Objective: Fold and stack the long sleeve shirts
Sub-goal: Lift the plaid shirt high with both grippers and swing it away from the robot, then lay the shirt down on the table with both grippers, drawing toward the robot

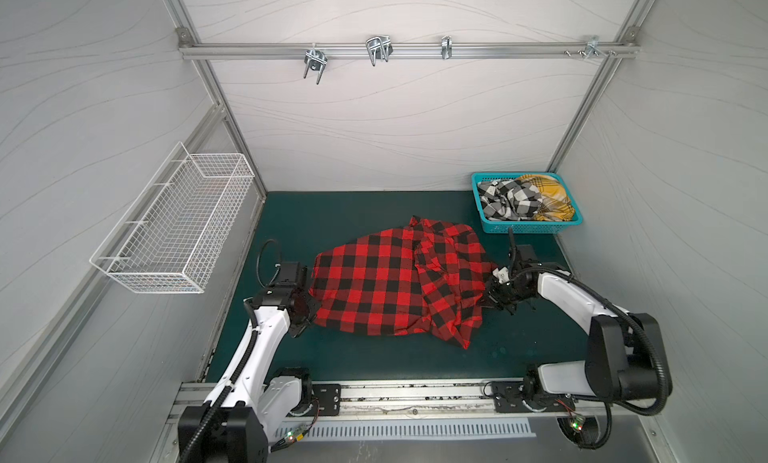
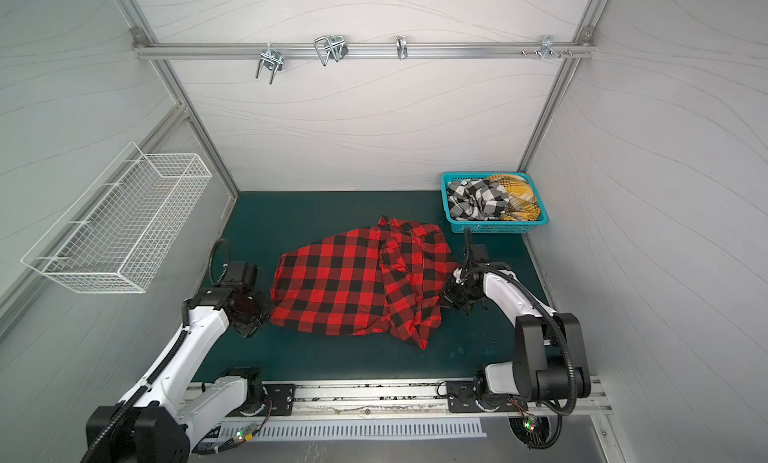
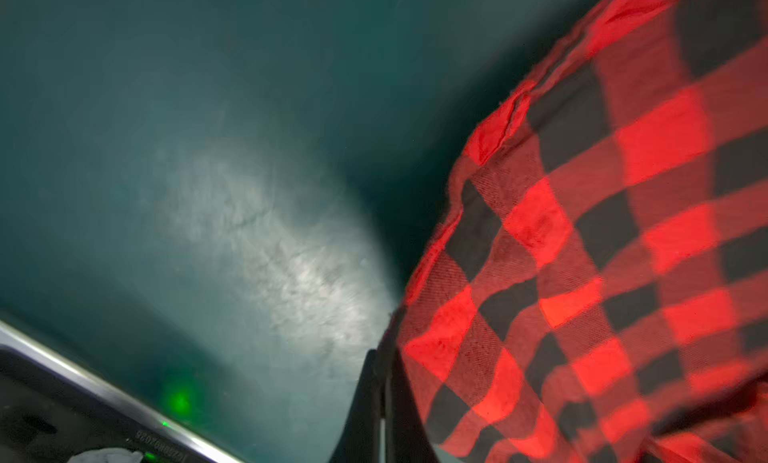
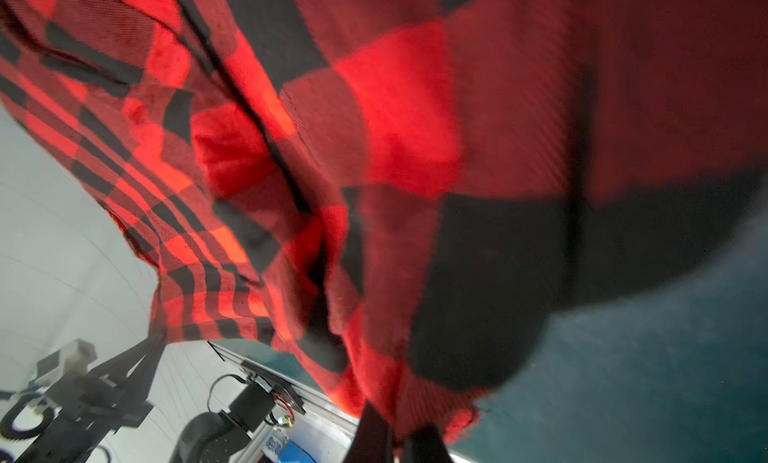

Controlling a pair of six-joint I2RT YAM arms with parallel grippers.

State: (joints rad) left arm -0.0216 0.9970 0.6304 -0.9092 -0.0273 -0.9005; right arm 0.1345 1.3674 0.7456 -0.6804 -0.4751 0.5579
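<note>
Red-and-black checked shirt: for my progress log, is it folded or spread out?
Partly spread, unfolded: the red-and-black checked cloth shirt is held between the left gripper and right gripper, its right side bunched up.

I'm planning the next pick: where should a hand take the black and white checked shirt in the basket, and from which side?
Pinch a raised fold of the black-and-white shirt, coming straight down from above. It lies crumpled inside the teal basket, whose walls block any sideways reach, and the yellow shirt crowds it on the right. The nearer right hand is shut on the red shirt.
</note>
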